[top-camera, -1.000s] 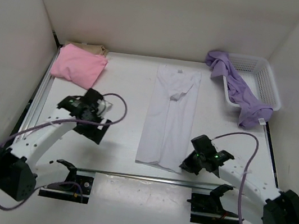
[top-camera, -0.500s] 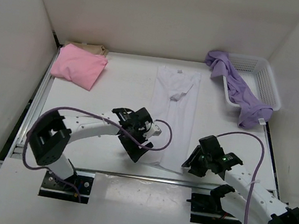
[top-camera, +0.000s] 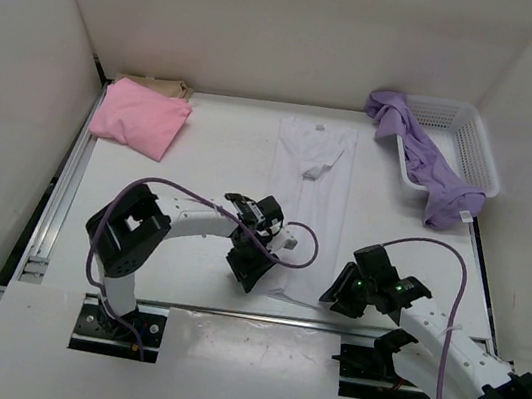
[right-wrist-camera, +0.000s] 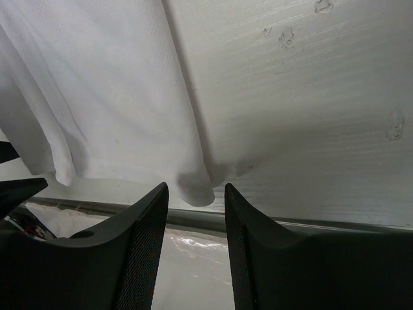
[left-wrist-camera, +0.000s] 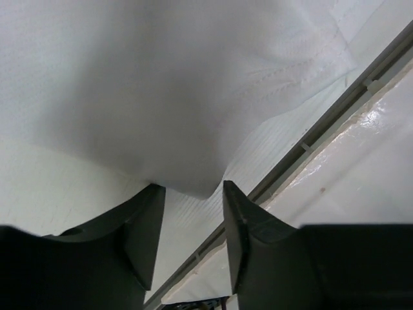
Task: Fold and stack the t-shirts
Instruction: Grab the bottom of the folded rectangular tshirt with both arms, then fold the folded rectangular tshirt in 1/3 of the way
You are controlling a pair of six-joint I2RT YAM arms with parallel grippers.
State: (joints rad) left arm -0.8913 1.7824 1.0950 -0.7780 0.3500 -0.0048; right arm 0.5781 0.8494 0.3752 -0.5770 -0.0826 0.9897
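Near edge of the surface (top-camera: 213,151): my left end effector (left-wrist-camera: 192,194) and right end effector (right-wrist-camera: 195,194), jaws spread, each straddle a near corner of the white t-shirt (top-camera: 307,196), which lies flat lengthwise at mid-surface. Far left corner: pink t-shirt (top-camera: 140,117) overlapping the tan t-shirt (top-camera: 157,86). Far right corner: lavender t-shirt (top-camera: 432,175) draped over the basket (top-camera: 469,131).

Folded shirts (top-camera: 139,117) lie far left, flat shirt (top-camera: 308,191) centre, basket (top-camera: 476,142) with draped shirt (top-camera: 441,192) far right.

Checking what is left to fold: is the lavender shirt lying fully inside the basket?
No, the lavender shirt spills out over the rim of the basket in the overhead view.
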